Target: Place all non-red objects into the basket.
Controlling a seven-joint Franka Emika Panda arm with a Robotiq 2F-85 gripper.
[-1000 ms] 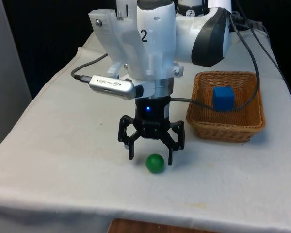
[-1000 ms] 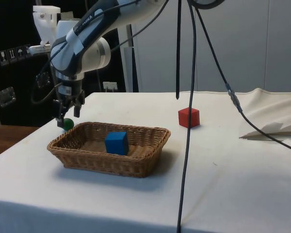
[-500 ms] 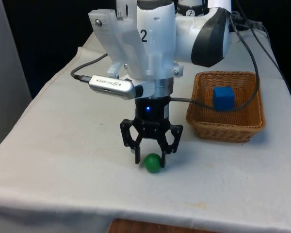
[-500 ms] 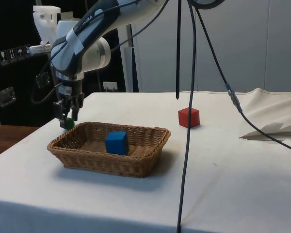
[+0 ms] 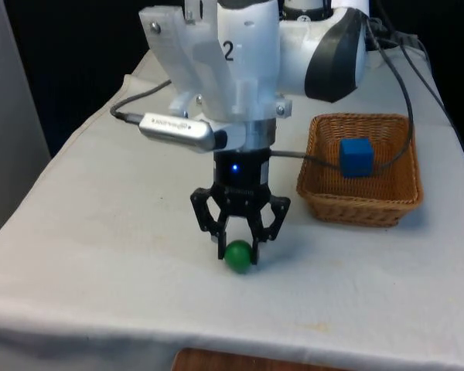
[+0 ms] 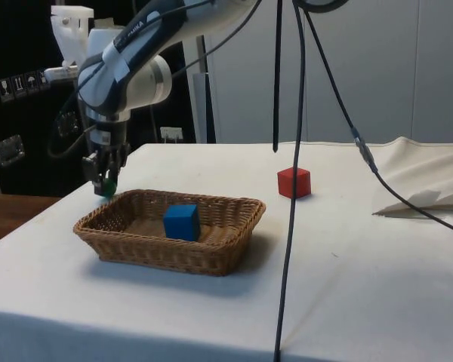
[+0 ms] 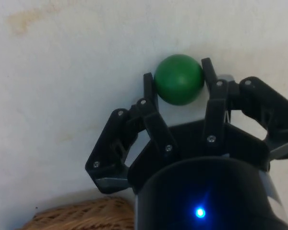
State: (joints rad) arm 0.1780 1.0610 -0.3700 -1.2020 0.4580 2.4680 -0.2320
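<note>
A green ball [image 5: 237, 256] sits between the fingers of my gripper [image 5: 238, 247], which is shut on it close above the white cloth near the table's front edge. The wrist view has the green ball [image 7: 178, 79] pinched between both fingertips [image 7: 148, 81]. From the side, the ball [image 6: 106, 186] hangs just beyond the basket's far corner. The wicker basket [image 5: 363, 202] stands at the front view's right with a blue cube [image 5: 356, 156] inside it. The basket [image 6: 166, 245] and blue cube [image 6: 181, 222] also appear in the side view. A red cube [image 6: 294, 182] rests on the cloth behind the basket.
Black cables [image 6: 291, 188] hang down across the side view, just to the right of the basket. One cable [image 5: 398, 139] drapes over the basket in the front view. Crumpled white cloth [image 6: 423, 188] lies at the side view's right.
The fingers have gone from wide open around the green ball to shut on it. The gripper and ball have risen slightly off the cloth.
</note>
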